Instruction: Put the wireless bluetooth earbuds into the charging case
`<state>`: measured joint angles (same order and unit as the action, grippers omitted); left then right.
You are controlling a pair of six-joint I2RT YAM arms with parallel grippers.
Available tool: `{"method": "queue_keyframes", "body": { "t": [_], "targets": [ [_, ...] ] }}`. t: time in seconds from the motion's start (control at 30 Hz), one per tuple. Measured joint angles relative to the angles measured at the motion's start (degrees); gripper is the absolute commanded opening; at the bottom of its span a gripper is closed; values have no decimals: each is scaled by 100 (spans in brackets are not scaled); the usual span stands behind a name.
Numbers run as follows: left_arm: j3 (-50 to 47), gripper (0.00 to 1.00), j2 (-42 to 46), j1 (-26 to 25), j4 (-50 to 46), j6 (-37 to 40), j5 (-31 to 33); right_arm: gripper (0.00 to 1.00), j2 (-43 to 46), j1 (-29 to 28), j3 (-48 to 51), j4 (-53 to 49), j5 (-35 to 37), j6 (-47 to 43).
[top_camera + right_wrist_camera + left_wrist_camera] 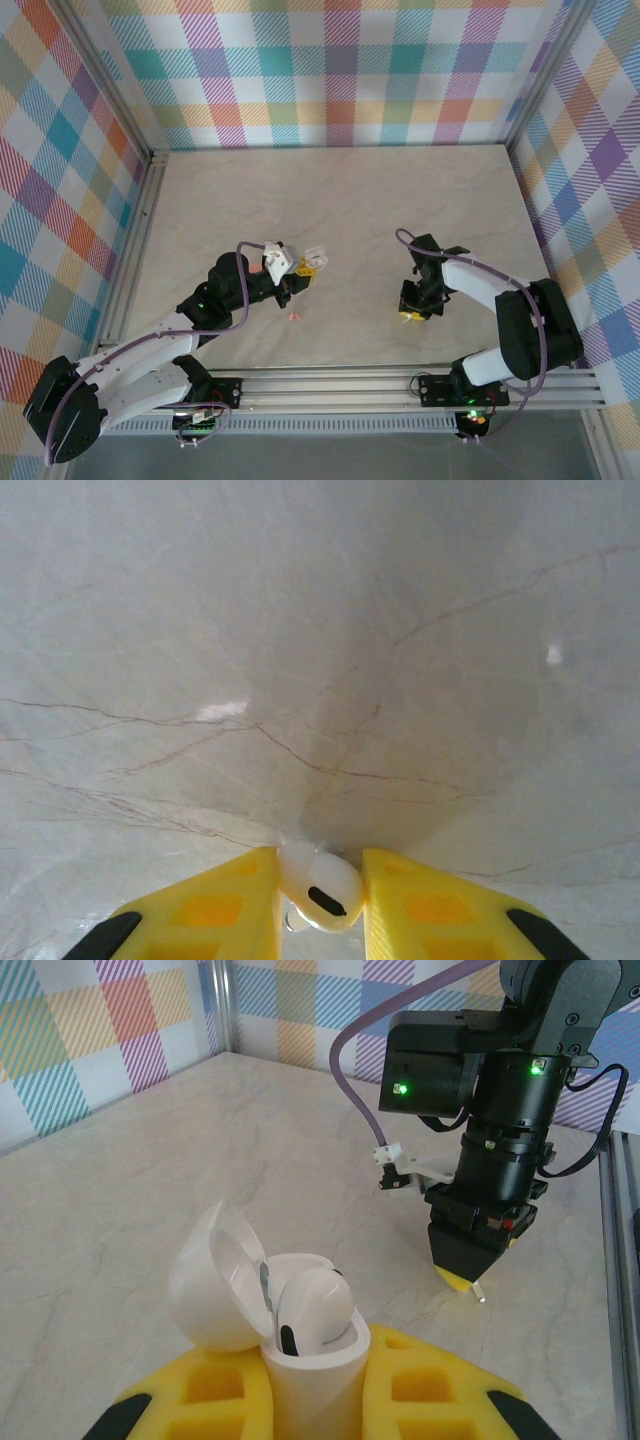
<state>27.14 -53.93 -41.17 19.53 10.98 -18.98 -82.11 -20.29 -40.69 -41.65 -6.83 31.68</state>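
A white charging case (312, 1385) stands upright between the yellow fingers of my left gripper (315, 1355), which is shut on it. Its lid (215, 1280) is swung open to the left, and one white earbud (318, 1305) sits in the case. In the top view the left gripper (303, 270) holds the case (316, 258) left of centre. My right gripper (320, 865) is closing on a second white earbud (325, 890), right down at the tabletop. It points straight down right of centre (410, 314). A small salmon-pink earbud (293, 316) lies on the table just in front of the left gripper.
The marble tabletop (340, 210) is boxed in by plaid walls (330, 70) at the back and both sides. An aluminium rail (400, 385) runs along the near edge. The right arm's wrist (500, 1140) hangs over two hands' widths beyond the case.
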Motion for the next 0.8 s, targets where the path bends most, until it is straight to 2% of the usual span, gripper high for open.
{"method": "queue_keyframes", "body": {
  "t": [0.17, 0.53, 0.8],
  "targets": [
    [2, 0, 0, 0, -9, 0, 4, 24, 186, 0, -446, -136, -4, -195],
    [129, 0, 74, 0, 42, 22, 85, 18, 931, -76, -2616, -411, 92, -920],
    [367, 0, -243, 0, 450, -105, 138, 12, 1484, -962, -3150, 339, 232, -1646]
  ]
}}
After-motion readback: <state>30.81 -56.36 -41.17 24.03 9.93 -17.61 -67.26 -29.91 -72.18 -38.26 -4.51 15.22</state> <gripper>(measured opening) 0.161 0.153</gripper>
